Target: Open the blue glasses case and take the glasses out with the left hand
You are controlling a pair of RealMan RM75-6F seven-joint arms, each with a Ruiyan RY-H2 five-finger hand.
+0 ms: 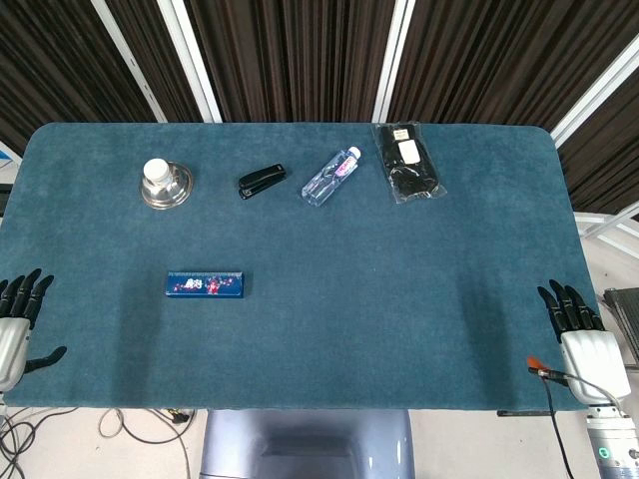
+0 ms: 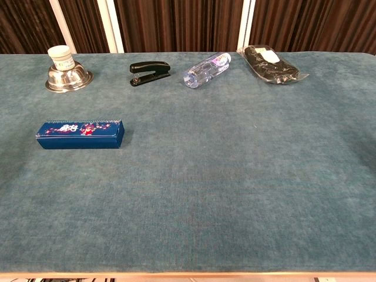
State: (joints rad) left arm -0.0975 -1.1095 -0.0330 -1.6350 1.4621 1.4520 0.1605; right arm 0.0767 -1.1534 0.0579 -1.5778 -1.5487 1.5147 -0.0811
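The blue glasses case (image 1: 205, 284) (image 2: 80, 134) is a long closed box with a flower print, lying flat on the left half of the teal table (image 1: 399, 299). My left hand (image 1: 18, 319) sits at the table's near left corner, fingers spread and holding nothing, well to the left of the case. At the near right corner my right hand (image 1: 581, 334) also lies empty with its fingers extended. Neither hand shows in the chest view. No glasses are visible.
Along the back stand a metal bowl with a white jar on it (image 1: 165, 184) (image 2: 67, 71), a black stapler (image 1: 262, 181) (image 2: 149, 73), a lying water bottle (image 1: 331, 176) (image 2: 207, 69) and a black item in a clear bag (image 1: 408, 160) (image 2: 271, 63).
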